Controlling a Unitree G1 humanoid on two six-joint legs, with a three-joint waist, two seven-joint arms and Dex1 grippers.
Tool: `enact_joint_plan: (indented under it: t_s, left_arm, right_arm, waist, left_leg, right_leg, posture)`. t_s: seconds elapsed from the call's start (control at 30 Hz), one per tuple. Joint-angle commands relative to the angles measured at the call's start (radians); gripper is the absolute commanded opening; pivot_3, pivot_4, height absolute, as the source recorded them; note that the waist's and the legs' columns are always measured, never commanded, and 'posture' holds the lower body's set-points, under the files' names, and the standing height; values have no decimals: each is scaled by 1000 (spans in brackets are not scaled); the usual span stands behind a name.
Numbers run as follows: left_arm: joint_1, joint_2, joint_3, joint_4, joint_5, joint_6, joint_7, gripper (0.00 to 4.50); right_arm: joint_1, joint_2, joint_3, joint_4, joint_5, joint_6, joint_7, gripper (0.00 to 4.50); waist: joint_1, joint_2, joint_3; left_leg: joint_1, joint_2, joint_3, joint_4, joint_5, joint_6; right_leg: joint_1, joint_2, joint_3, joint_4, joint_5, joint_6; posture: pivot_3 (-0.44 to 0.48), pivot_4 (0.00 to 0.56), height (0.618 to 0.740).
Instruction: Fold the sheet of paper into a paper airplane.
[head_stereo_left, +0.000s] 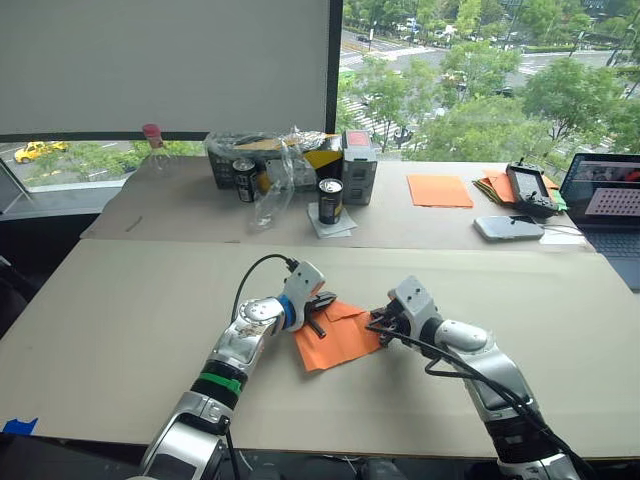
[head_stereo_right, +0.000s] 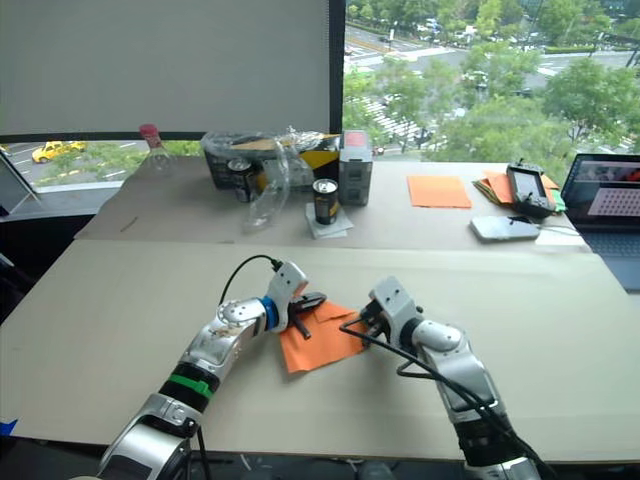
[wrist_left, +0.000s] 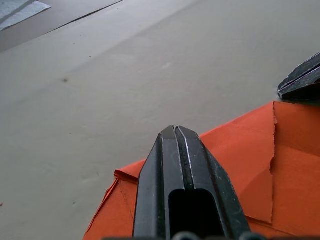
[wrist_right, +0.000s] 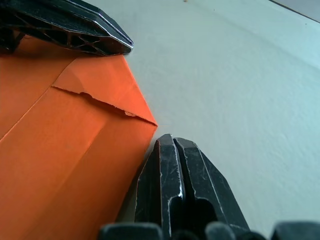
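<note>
The sheet of paper (head_stereo_left: 338, 345) is bright orange and lies flat on the near tan table, with folded flaps and crease lines on it (wrist_right: 60, 150). My left gripper (head_stereo_left: 323, 301) is shut, its tips (wrist_left: 175, 130) resting over the sheet's far left part. The right gripper (head_stereo_left: 379, 325) is also shut. It sits on the table right beside the sheet's right corner (wrist_right: 172, 141), holding nothing. Each wrist view shows the other arm's black fingers at the sheet's edge. A paper airplane is out of view.
On the far table stand cans (head_stereo_left: 330, 200), a basket of clutter (head_stereo_left: 262, 160), a smooth orange sheet (head_stereo_left: 440, 190), a pile of orange and green papers (head_stereo_left: 492, 186), a controller (head_stereo_left: 530, 188), a phone (head_stereo_left: 508, 228) and a laptop (head_stereo_left: 610, 200).
</note>
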Motion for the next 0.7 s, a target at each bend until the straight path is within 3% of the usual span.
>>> enact_joint_plan:
  t_s: [0.03, 0.33, 0.5, 0.7]
  left_arm:
    - [16, 4, -14, 3, 18, 16, -3, 0]
    - [17, 4, -13, -6, 18, 25, 1, 0]
    - [18, -4, -20, -19, 17, 20, -3, 0]
    - [21, -21, -37, -29, 23, 34, -3, 0]
  right_arm:
    - [-45, 22, -43, -66, 66, 8, -15, 33]
    - [-141, 111, 63, 56, 49, 37, -84, 33]
    - [-124, 151, 90, 173, 32, 23, -142, 33]
    - [-85, 148, 85, 183, 36, 70, -174, 33]
  waist:
    - [-1, 0, 0]
    - [-16, 0, 0]
    - [-18, 0, 0]
    - [-16, 0, 0]
  left_leg:
    - [0, 0, 0, 0, 0, 0]
    - [0, 0, 0, -1, 0, 0]
    - [-1, 0, 0, -1, 0, 0]
    - [0, 0, 0, 0, 0, 0]
  right_leg:
    - [0, 0, 0, 0, 0, 0]
    - [-1, 0, 0, 0, 0, 0]
    - [-1, 0, 0, 0, 0, 0]
    - [0, 0, 0, 1, 0, 0]
  posture:
    - [0, 150, 730]
    - [0, 150, 730]
    - [0, 150, 730]
    - [0, 150, 730]
